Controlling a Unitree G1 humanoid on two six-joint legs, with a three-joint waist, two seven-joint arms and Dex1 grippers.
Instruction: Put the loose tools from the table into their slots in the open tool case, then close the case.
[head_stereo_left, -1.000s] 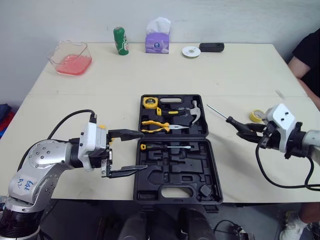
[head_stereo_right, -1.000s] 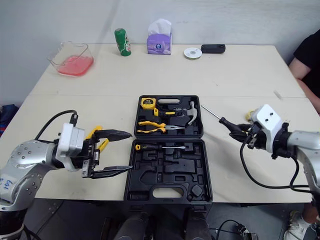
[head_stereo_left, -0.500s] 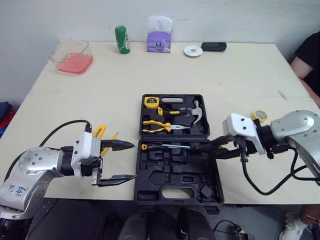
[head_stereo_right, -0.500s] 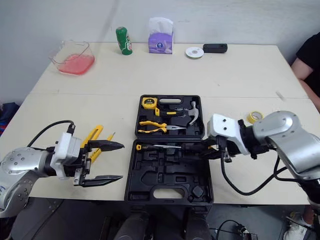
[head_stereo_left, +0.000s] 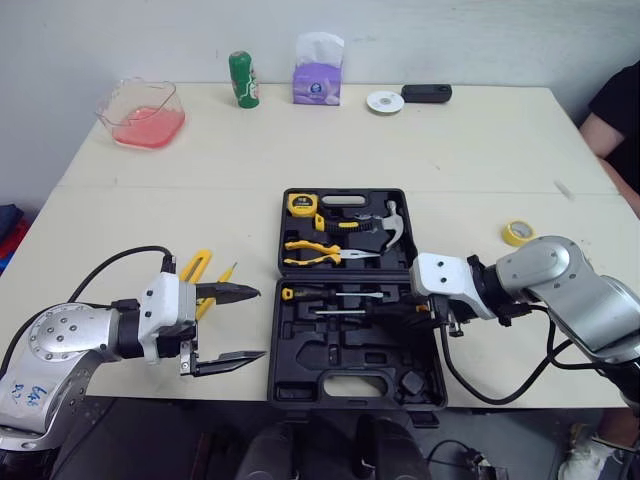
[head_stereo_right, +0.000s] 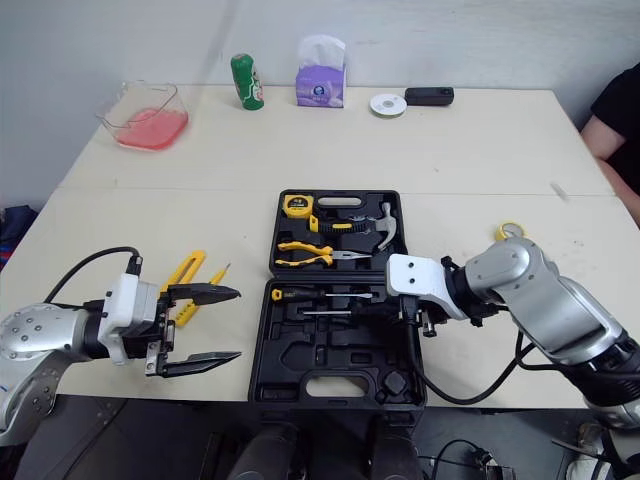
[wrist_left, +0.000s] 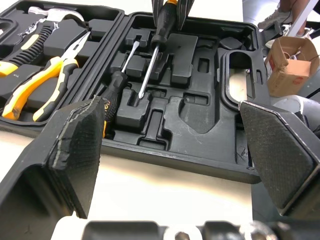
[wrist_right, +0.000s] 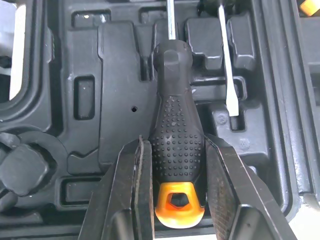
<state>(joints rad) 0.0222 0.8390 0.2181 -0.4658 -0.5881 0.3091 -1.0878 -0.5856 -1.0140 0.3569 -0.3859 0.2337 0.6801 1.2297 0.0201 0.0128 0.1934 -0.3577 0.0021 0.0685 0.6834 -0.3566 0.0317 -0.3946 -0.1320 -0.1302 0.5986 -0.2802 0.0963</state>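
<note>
Near the front edge of the desk (head_stereo_left: 450, 160), your open tool case (head_stereo_left: 340, 352) lies flat. In its front half the black screwdriver (wrist_right: 172, 100) with the orange end cap lies across the moulded recesses, shaft pointing toward the robot's left. You have the right gripper (wrist_right: 176, 150) clamped on its handle, one finger on each side. Whether the tool is fully seated in a slot cannot be told.

Just beside it, toward the hinge, a second screwdriver (head_stereo_left: 330, 293) sits in its slot. The far half holds the pliers (head_stereo_left: 320, 250), hammer (head_stereo_left: 385, 225) and tape measure (head_stereo_left: 300, 205).

Your left gripper (head_stereo_left: 260, 323) hovers off the case's left side with its fingers wide apart and nothing between them. A yellow-handled tool (head_stereo_left: 197, 265) lies on the desk behind it. A yellow tape roll (head_stereo_left: 518, 232) rests toward the right edge.

Along the far edge you have a clear bowl (head_stereo_left: 143, 113), green can (head_stereo_left: 241, 80), tissue box (head_stereo_left: 317, 82), disc (head_stereo_left: 385, 101) and a black device (head_stereo_left: 424, 93).
</note>
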